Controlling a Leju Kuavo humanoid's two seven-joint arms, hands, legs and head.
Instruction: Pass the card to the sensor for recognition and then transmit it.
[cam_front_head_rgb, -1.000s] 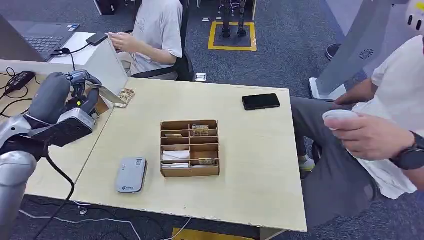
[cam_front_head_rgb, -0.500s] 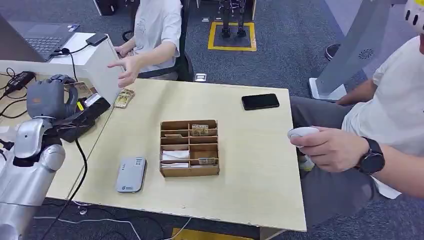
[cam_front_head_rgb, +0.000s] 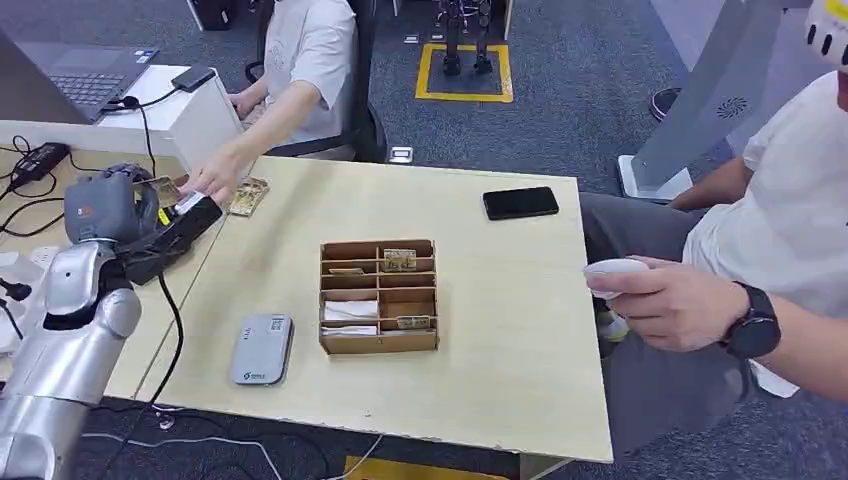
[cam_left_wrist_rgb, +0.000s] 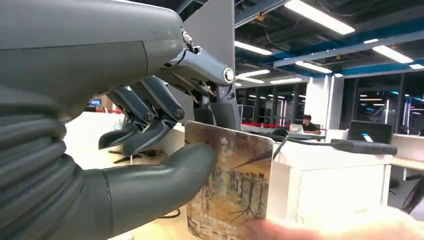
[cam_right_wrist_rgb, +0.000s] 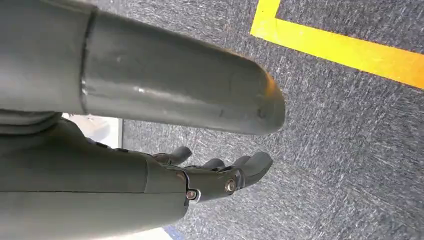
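Table (cam_front_head_rgb: 480, 330): light wood, set with a divided wooden box (cam_front_head_rgb: 380, 296) at centre. Sensor (cam_front_head_rgb: 262, 349): grey, laid near the box's left. Left hand (cam_front_head_rgb: 110, 205): raised at the far left edge; the card (cam_left_wrist_rgb: 230, 182) is pinched between thumb and fingers and touched by a person's hand (cam_front_head_rgb: 210, 182). Right hand (cam_right_wrist_rgb: 220, 172): hung over carpet, fingers loosely apart, nothing held.

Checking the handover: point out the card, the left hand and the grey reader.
card (cam_left_wrist_rgb: 231, 181), left wrist view, middle of its printed face.
left hand (cam_front_head_rgb: 102, 208), head view, its back.
grey reader (cam_front_head_rgb: 262, 349), head view, its top.
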